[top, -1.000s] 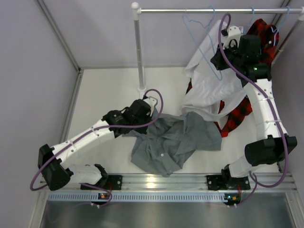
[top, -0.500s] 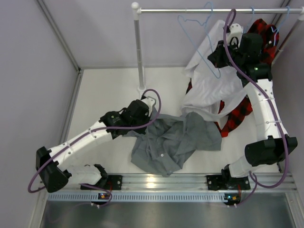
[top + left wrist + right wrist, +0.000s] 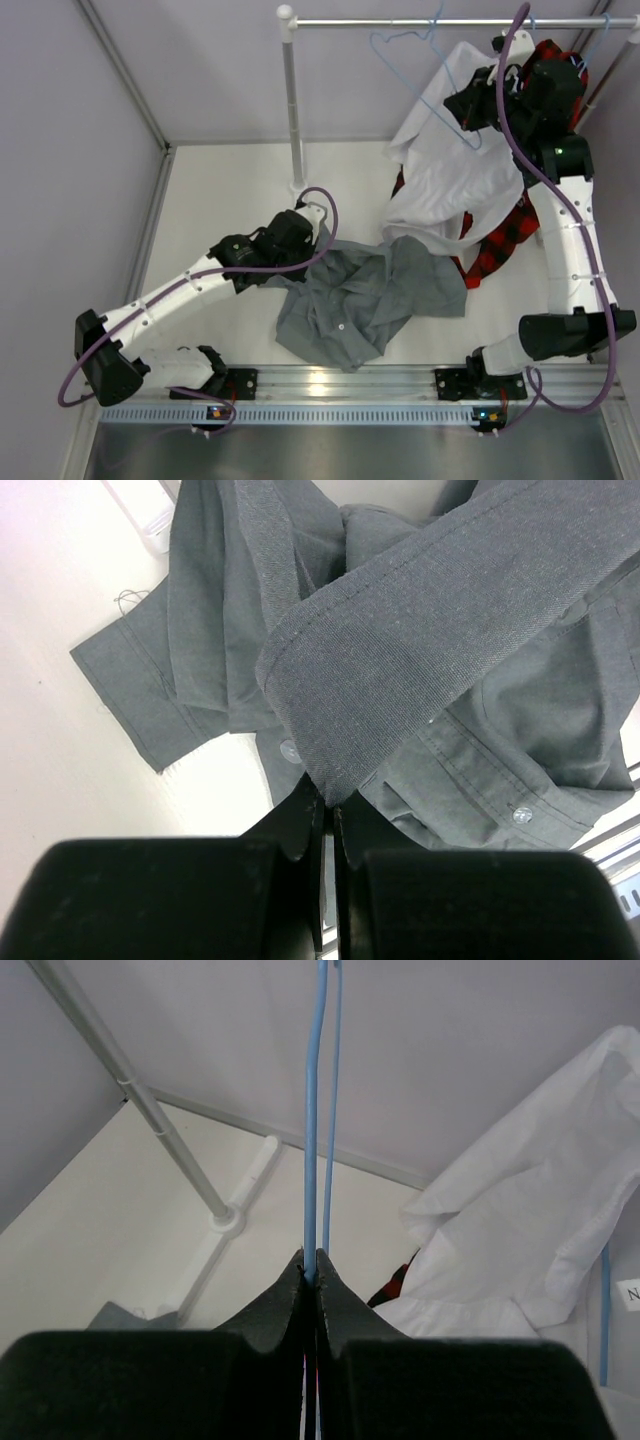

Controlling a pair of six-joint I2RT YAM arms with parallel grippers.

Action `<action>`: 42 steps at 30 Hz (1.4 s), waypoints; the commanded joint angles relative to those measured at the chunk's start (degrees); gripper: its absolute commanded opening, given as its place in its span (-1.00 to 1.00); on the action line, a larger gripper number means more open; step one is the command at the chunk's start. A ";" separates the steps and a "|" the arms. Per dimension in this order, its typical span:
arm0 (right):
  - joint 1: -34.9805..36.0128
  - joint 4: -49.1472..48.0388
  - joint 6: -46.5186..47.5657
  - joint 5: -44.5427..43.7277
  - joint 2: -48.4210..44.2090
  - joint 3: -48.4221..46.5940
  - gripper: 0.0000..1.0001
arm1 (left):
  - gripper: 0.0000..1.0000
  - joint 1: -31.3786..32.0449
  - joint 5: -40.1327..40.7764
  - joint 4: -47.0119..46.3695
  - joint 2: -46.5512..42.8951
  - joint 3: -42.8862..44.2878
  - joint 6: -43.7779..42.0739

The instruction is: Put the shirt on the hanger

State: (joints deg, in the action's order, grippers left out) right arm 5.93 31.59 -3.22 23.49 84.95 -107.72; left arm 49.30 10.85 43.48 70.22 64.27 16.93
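Observation:
The grey shirt (image 3: 370, 295) lies crumpled on the white table in front of the arms. My left gripper (image 3: 316, 236) is at its far left edge, shut on a fold of the grey cloth (image 3: 400, 640); the fingers (image 3: 300, 825) pinch the fold's tip. The light-blue wire hanger (image 3: 374, 42) hangs tilted below the rail, in front of the white shirt. My right gripper (image 3: 464, 108) is shut on its wire (image 3: 310, 1110), which runs straight up from between the jaws in the right wrist view.
A white shirt (image 3: 450, 180) and a red-and-black plaid shirt (image 3: 500, 245) hang from the rail (image 3: 380, 21) at the back right. The rack's upright pole (image 3: 292, 110) stands at the back middle. More blue hangers (image 3: 592, 40) hang at the far right.
My right gripper has risen, carrying the hanger up toward the rail. My left arm has shifted slightly, still holding the grey cloth.

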 commanded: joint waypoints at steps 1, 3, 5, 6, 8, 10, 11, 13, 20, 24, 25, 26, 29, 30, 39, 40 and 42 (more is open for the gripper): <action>-0.40 -4.26 -0.55 0.25 -2.86 -2.32 -1.00 | -1.00 -0.17 1.80 -2.44 -2.19 -0.02 0.91; -0.48 -4.43 -0.47 0.25 -3.73 -1.79 -1.00 | -1.00 -0.17 2.15 -2.61 -2.45 -0.02 1.09; -0.48 -5.14 -0.90 0.07 -4.96 -1.27 -1.00 | -1.00 -0.17 2.24 -2.70 -2.63 0.07 1.26; -0.48 -5.49 -0.99 -0.02 -5.14 -1.18 -1.00 | -1.00 -0.17 2.33 -2.70 -2.71 0.07 1.35; -0.48 -5.84 -1.26 0.24 -5.93 -1.35 -1.00 | -1.00 -0.17 2.68 -2.79 -2.72 0.07 1.44; -0.48 -5.67 -1.35 0.51 -6.54 -1.35 -1.00 | -1.00 -0.17 2.95 -2.88 -2.72 0.24 1.79; -0.48 -4.80 -1.35 0.68 -7.33 -1.26 -1.00 | -1.00 -0.17 3.12 -2.79 -2.63 0.42 1.97; -0.48 -2.51 -0.82 0.68 -8.39 -0.74 -1.00 | -1.00 -0.25 4.00 -2.88 -2.72 1.12 2.67; -0.48 -0.92 -3.45 4.71 -27.42 24.52 -1.00 | -1.00 -1.13 7.34 -2.97 -0.17 5.68 6.10; -0.40 2.49 -3.98 9.55 -38.08 34.06 -1.00 | -1.00 -5.17 3.66 -3.32 4.40 9.29 6.98; -0.40 2.94 -4.24 11.30 -41.58 35.64 -1.00 | -1.00 -6.13 1.39 -3.41 5.27 9.99 6.89; -0.40 3.64 -4.59 16.19 -43.10 38.00 -1.00 | -1.00 -7.54 0.49 -3.67 6.94 11.22 6.37; -0.40 6.10 -5.74 23.59 -47.85 42.31 -1.00 | -1.00 -9.82 -2.13 -4.11 10.89 12.81 5.14; -0.40 7.33 -5.57 24.32 -48.81 42.94 -1.00 | -1.00 -10.27 -3.19 -4.11 11.78 13.85 4.96; 4.77 19.55 -3.72 16.34 -58.84 48.92 -1.00 | -1.00 -12.91 -6.71 -4.99 16.88 16.85 5.92; 5.57 20.25 -3.46 13.89 -59.54 49.45 -1.00 | -1.00 -13.35 -7.07 -5.16 17.32 17.37 6.18; 7.50 22.01 -3.19 12.29 -59.90 49.80 -1.00 | -1.00 -13.44 -7.60 -5.43 17.67 17.90 6.71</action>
State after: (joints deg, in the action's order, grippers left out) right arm 10.70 49.01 -7.29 40.01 26.06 -58.24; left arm 36.62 5.17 41.43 87.96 78.81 22.63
